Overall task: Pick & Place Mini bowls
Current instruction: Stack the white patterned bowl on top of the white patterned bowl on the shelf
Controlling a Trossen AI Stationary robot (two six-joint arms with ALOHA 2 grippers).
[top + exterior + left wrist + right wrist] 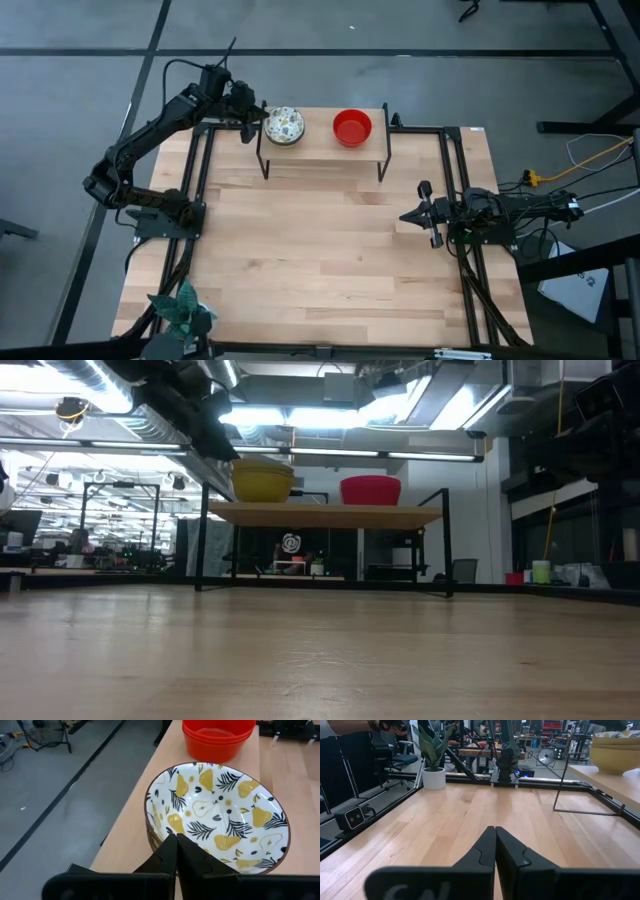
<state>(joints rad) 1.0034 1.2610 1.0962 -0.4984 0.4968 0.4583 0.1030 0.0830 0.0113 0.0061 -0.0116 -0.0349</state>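
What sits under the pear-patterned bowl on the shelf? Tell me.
The patterned bowl tops a stack: more yellow-sided bowls nest beneath it, on the wooden shelf. The insides of the lower ones are covered. The left gripper is shut at the bowl's rim.

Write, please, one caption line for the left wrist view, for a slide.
Left gripper, fingers shut, at the near rim of the pear-patterned white bowls, stacked beside the stacked red bowls on the wooden shelf.

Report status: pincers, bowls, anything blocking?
Left pincer shut, at the patterned bowl stack rim on the shelf. Right pincer shut, idle over table's right side. Red bowl stack beside it, untouched. Nothing blocking.
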